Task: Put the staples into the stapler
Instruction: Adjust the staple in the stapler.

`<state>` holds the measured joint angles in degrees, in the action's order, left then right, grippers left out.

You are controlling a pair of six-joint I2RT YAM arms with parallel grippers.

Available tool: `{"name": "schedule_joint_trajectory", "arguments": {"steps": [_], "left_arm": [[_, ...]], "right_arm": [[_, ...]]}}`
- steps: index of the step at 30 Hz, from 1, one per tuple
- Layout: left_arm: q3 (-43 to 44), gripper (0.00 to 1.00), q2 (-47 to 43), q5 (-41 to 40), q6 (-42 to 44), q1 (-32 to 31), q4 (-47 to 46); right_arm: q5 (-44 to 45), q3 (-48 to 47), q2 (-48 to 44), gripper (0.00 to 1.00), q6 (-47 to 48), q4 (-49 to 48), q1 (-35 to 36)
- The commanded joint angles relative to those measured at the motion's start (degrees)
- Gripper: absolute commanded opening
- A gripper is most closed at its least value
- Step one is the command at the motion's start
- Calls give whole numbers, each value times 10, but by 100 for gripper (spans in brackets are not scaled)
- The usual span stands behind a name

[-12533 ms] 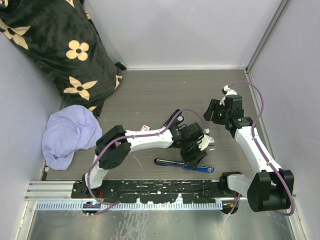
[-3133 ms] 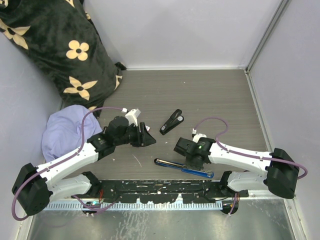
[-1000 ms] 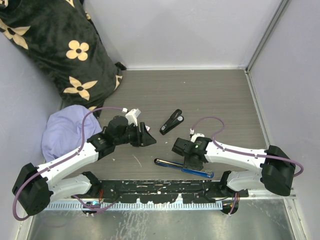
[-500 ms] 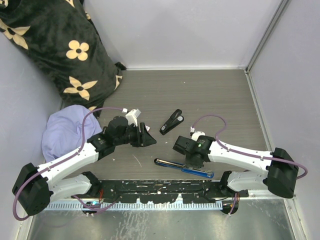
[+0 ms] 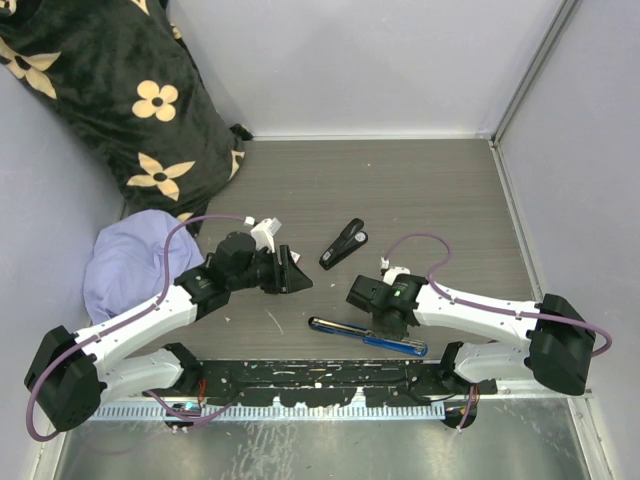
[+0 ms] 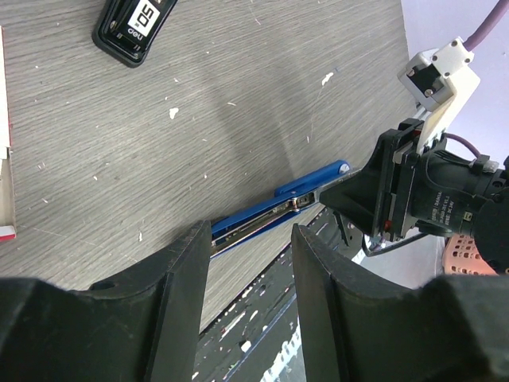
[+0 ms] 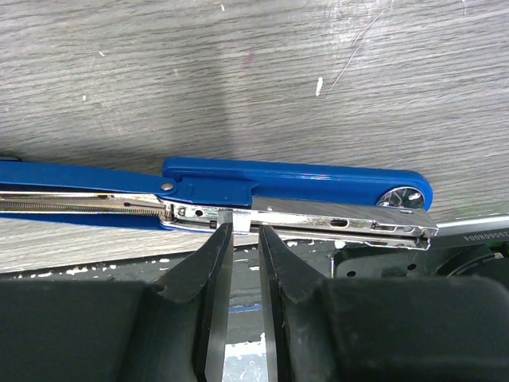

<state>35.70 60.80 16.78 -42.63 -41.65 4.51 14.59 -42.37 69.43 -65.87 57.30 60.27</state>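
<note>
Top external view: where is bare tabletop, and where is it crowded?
Free: the far half of the table, bordered by the floral pillow, the back and right walls and the black stapler. Crowded: the near strip, with the blue stapler, right gripper, left gripper and purple cloth.

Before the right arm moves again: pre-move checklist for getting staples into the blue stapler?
1. Blue stapler opened flat, its metal channel exposed: ok.
2. Right gripper lined up over that channel: ok.
3. Staple strip in the right gripper: cannot tell; a small pale piece shows at the fingertips, grip unclear.
4. Left gripper open, empty, apart from the blue stapler: ok.
5. Staples box open for a refill: cannot tell; only its edge shows in the left wrist view.
6. Black stapler clear of the right arm's path: ok.
</note>
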Motion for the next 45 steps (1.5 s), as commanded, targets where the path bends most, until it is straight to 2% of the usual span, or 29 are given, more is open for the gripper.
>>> {"name": "schedule_joint_trajectory", "arguments": {"steps": [1,9,21,45], "left_arm": [[1,47,1,10,0,3,-32],[1,47,-2,10,1,4,-32],[-1,47,-2,12,-1,5,-34],[0,47,-3,15,0,7,-32]], "right_arm": [[13,12,4,25,-1,-15,2],[9,17,4,25,-2,-19,1],[34,-37,-2,25,14,12,2],[22,5,37,19,16,-39,1]]}}
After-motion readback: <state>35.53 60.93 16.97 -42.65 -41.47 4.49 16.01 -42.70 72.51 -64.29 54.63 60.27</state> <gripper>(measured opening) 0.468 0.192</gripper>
